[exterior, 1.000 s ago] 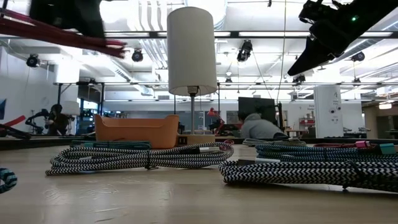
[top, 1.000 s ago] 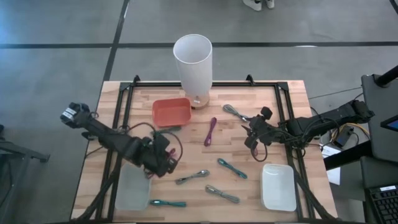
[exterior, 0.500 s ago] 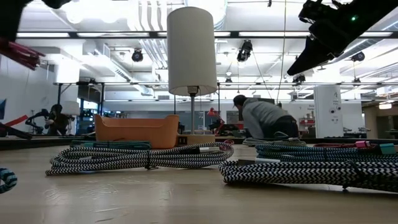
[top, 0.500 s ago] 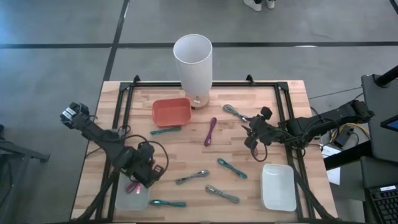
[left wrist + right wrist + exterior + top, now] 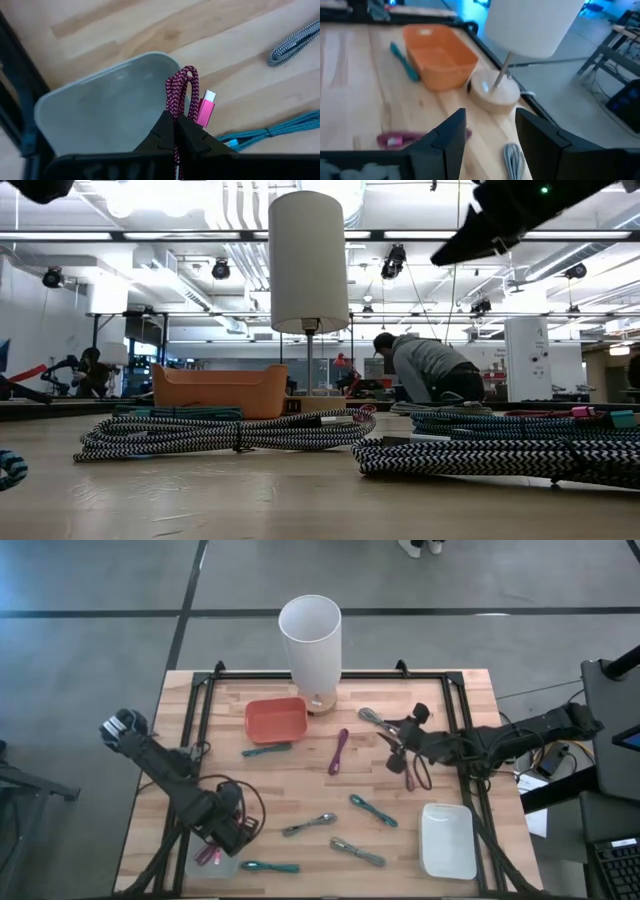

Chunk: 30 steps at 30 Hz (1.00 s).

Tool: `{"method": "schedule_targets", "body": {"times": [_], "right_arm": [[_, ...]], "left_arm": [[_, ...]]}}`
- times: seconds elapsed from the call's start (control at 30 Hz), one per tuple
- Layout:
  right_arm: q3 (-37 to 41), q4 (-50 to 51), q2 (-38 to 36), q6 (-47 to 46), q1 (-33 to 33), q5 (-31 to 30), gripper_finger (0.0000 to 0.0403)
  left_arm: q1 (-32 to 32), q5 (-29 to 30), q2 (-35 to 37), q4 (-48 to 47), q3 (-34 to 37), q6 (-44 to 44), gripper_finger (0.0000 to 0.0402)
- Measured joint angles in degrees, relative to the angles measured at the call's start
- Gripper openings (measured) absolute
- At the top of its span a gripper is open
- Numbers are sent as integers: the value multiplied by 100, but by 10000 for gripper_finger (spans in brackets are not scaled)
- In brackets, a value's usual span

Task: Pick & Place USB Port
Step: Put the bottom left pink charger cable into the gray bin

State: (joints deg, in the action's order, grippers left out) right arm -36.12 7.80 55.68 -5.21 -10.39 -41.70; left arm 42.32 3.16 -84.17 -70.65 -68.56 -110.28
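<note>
Left gripper [image 5: 175,131], fingers pinched on the coiled pink USB cable [image 5: 181,95], holds it over the clear tray's [image 5: 100,115] rim at the table's 7 o'clock; right gripper [image 5: 487,135] hangs spread, empty, near 3 o'clock; orange bin [image 5: 276,719] looks empty

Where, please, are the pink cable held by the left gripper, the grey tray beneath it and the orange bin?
pink cable [image 5: 181,92], left wrist view, its braided loop.
grey tray [image 5: 105,112], left wrist view, its bare floor.
orange bin [image 5: 276,720], high view, its inside.

Left tool [image 5: 222,840] carried pink cable [image 5: 181,97] over tray [image 5: 100,117].
</note>
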Motion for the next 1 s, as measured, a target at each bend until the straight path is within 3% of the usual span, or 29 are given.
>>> {"method": "schedule_targets", "body": {"times": [0.43, 0.67, 1.0], "right_arm": [[0, -854, 4, 393, 747, 19, 169], [0, -908, 4, 433, 900, 19, 169], [0, -1010, 4, 433, 896, 19, 169]], "left_arm": [[139, -88, -427, 263, 492, -528, 0], [140, -47, -597, 402, 993, -693, 4], [134, -70, -629, 1294, 1603, -731, 15]]}}
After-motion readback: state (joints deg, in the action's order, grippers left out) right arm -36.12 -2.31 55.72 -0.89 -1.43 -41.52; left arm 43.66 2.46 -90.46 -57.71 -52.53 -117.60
